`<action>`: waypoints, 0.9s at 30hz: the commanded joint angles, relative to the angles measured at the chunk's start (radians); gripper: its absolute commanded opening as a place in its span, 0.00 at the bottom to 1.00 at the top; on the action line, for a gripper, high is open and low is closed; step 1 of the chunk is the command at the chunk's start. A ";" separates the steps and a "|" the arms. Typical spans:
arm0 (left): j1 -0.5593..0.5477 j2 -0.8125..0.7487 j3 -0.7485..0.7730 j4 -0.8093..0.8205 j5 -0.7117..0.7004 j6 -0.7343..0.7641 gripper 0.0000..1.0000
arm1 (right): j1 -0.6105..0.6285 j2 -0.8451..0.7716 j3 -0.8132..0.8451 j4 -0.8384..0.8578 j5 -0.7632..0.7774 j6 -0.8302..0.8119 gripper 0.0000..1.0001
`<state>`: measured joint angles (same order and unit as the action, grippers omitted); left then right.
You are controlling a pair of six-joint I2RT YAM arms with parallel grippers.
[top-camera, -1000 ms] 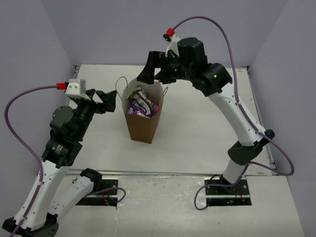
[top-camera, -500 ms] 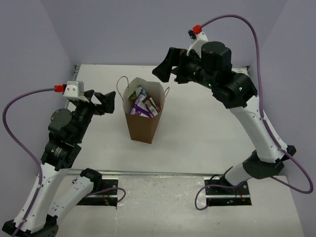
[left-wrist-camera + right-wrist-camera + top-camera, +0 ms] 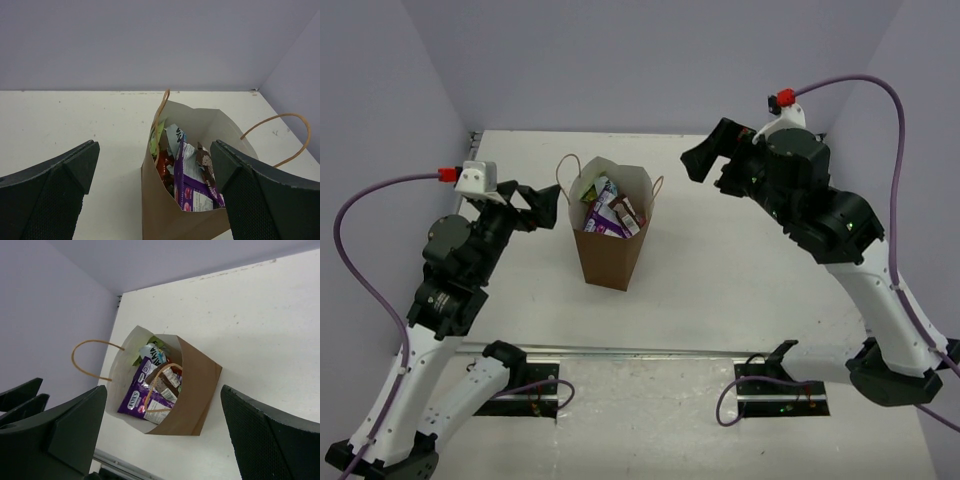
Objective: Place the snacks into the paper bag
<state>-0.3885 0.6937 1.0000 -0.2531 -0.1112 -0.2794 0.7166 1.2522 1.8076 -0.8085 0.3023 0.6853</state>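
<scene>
White tabletop (image 3: 740, 270), lavender walls. Tall brown kraft paper bag (image 3: 608, 255) stands upright mid-table with the snack packets (image 3: 610, 212) inside and a purple packet (image 3: 192, 175) on top. Left gripper (image 3: 542, 205) and right gripper (image 3: 705, 172) are both spread wide and empty, flanking the bag without touching it.

The tall kraft paper bag (image 3: 608, 258) was brown outside and white inside, with thin tan loop handles (image 3: 161, 106). Inside it showed a purple packet (image 3: 190, 182) with white print, a pale green packet (image 3: 156, 141) and an orange-red one (image 3: 162, 167). My left gripper (image 3: 154, 146) and right gripper (image 3: 164, 390) had black fingers (image 3: 50, 200) with fine mesh-patterned pads. The table (image 3: 740, 270) was off-white, the walls (image 3: 620, 60) lilac, my cables (image 3: 360, 215) purple.
</scene>
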 commanded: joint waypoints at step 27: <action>-0.004 -0.057 -0.012 -0.026 -0.001 -0.073 1.00 | -0.017 -0.408 -0.495 -0.078 0.150 0.146 0.99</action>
<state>-0.3885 0.6506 0.9886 -0.2718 -0.0914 -0.3412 0.7036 0.8444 1.3155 -0.8783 0.4114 0.8192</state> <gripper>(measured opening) 0.997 0.987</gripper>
